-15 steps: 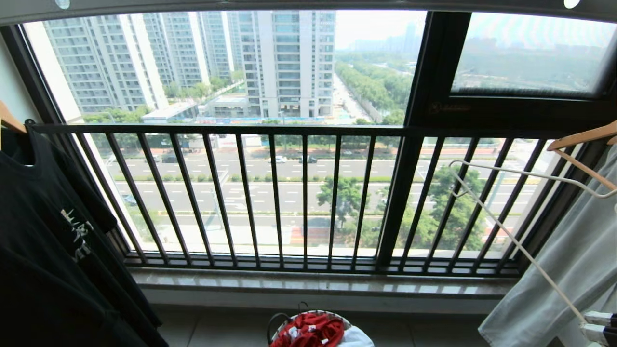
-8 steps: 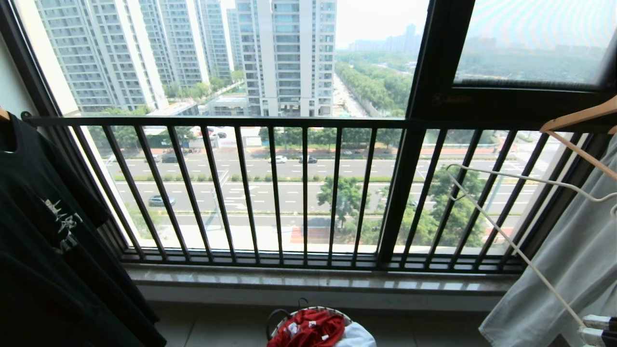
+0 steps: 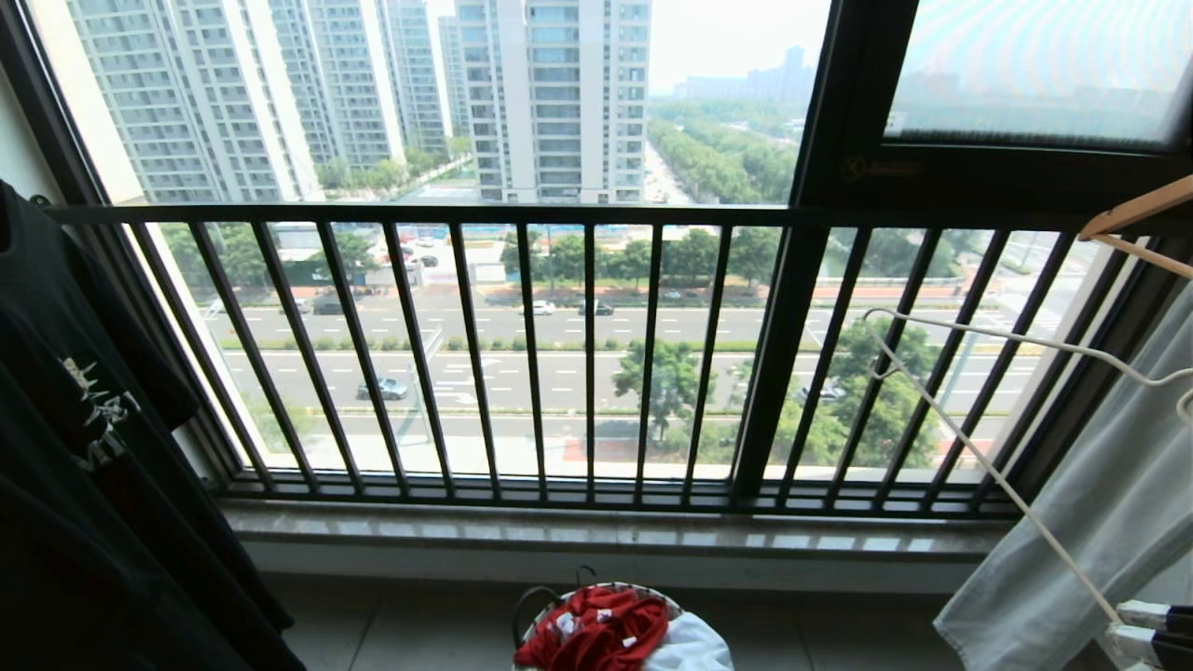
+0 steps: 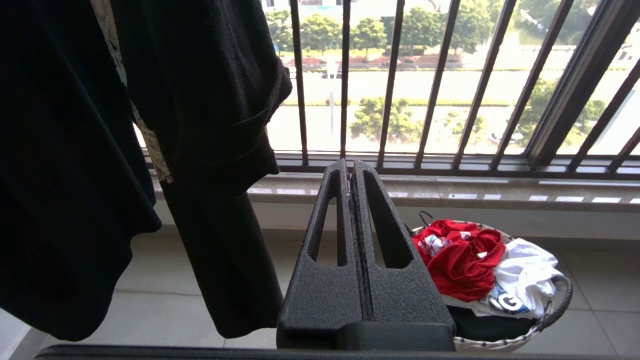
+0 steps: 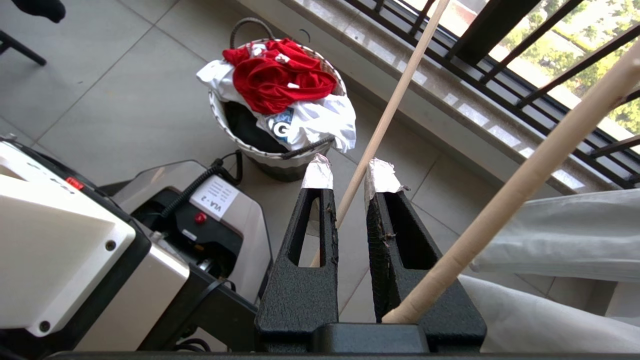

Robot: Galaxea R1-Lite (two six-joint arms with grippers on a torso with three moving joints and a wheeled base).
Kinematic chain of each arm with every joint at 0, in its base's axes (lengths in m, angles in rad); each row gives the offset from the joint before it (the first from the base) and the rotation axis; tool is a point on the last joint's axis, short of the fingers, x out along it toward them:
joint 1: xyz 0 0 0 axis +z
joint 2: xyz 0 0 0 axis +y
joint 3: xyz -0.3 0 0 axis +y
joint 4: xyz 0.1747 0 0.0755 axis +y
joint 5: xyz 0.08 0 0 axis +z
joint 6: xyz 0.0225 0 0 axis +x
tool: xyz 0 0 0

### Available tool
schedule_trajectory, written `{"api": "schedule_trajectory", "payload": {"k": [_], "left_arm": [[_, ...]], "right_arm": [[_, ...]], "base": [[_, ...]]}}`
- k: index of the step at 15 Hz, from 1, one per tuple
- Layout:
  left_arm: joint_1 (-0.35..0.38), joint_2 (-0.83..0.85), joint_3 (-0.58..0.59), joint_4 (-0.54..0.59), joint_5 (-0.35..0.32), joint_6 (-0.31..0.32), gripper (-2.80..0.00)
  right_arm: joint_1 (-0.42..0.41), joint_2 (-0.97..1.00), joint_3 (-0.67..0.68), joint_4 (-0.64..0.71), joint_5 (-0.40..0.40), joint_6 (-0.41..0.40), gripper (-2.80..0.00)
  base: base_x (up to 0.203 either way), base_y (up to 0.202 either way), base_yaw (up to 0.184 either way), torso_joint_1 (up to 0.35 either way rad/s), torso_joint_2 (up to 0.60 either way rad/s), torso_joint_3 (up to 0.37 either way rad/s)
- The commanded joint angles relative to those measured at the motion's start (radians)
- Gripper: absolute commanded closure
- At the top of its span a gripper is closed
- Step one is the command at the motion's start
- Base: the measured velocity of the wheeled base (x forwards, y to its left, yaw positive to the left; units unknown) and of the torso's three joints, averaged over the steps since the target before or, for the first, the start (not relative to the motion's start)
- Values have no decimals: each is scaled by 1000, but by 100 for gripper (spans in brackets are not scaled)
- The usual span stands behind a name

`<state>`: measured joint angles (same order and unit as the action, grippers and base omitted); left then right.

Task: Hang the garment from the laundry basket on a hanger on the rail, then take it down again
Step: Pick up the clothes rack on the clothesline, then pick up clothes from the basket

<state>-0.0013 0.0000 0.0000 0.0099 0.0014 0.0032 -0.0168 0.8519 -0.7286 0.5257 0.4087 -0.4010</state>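
Note:
The red garment lies crumpled on top of white laundry in the round laundry basket on the floor under the window. It also shows as the garment in the basket, and as the garment in the basket. My right gripper at the lower right holds the thin white hanger up in the air. The hanger's bar runs between that gripper's narrowly parted taped fingers. My left gripper is shut and empty, left of the basket. The rail is out of view.
A black printed T-shirt hangs at the left. At the right a pale grey garment hangs on a wooden hanger. The dark barred window railing and stone sill are ahead. My base stands near the basket.
The whole head view has sunk: the grey bar at the top edge has left the picture and more of the basket shows. The hanger keeps its place in the right gripper.

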Motion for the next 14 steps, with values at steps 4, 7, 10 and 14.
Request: {"api": "schedule_trajectory", "payload": {"k": [4, 7, 10, 14], "left_arm": [[0, 0, 0, -1, 0, 1, 0], [0, 0, 0, -1, 0, 0, 0], [0, 0, 0, -1, 0, 0, 0], [0, 0, 0, -1, 0, 1, 0]], "right_arm": [[0, -1, 14, -1, 2, -2, 0], [0, -2, 14, 0, 2, -2, 0], [0, -13, 24, -1, 2, -2, 0], [0, -24, 37, -1, 2, -3, 0]], "base": [[0, 0, 0, -178, 399, 224], [0, 0, 0, -235, 530, 296], [0, 0, 0, -231, 542, 312], [0, 0, 0, -214, 526, 306]]}}
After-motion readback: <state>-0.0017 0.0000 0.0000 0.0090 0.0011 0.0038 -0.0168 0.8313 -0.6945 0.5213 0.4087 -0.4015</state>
